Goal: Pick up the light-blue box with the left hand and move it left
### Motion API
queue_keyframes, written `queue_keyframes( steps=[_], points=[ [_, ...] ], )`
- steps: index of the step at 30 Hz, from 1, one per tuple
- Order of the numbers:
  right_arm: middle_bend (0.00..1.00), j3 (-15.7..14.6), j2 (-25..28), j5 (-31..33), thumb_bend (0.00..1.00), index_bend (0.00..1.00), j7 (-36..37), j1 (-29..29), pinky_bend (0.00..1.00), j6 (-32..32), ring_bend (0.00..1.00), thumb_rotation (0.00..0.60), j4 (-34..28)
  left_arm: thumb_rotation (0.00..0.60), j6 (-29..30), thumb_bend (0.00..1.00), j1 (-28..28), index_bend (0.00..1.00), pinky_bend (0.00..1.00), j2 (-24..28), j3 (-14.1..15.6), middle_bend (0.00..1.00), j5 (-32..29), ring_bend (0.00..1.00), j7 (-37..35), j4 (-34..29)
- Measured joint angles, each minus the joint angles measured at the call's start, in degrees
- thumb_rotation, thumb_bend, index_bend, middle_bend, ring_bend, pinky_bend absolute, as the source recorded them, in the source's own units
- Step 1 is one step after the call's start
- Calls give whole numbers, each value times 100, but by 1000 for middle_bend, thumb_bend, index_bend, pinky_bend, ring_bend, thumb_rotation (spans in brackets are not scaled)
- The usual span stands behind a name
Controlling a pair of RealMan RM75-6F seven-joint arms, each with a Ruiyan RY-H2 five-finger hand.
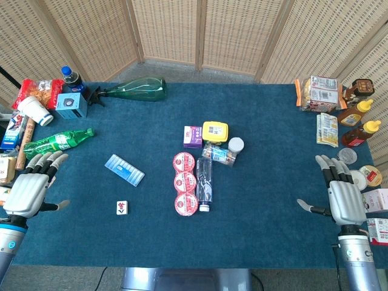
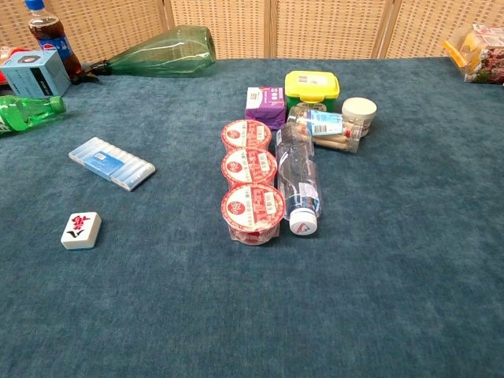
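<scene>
The light-blue box (image 1: pixel 124 170) is a flat ridged case lying at an angle on the blue cloth, left of the middle; the chest view shows the box (image 2: pixel 111 163) too. My left hand (image 1: pixel 30 185) hovers at the table's left edge, left of the box and well apart from it, fingers spread and holding nothing. At the right edge my right hand (image 1: pixel 342 191) is likewise spread and empty. Neither hand appears in the chest view.
A mahjong tile (image 1: pixel 122 207) lies just in front of the box. A green bottle (image 1: pixel 56 141), a blue carton (image 1: pixel 68 105) and a white cup (image 1: pixel 35 111) crowd the left edge. Three red-lidded cups (image 1: pixel 185 183) and a water bottle (image 1: pixel 205 182) sit mid-table. Sauce bottles (image 1: pixel 357 121) stand at right.
</scene>
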Motion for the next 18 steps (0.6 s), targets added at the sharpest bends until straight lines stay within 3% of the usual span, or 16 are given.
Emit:
queue_keyframes(
  steps=[9, 18],
  points=[
    [0, -39, 45, -80, 0, 0, 112, -32, 0, 21, 0, 500, 15, 600, -113, 142, -39, 49, 0, 89, -4, 0, -44, 0, 110, -28],
    [0, -75, 115, -110, 0, 0, 159, -141, 0, 158, 0, 500, -52, 600, -1033, 142, -543, 68, 0, 200, -102, 0, -318, 0, 186, 273]
  ],
)
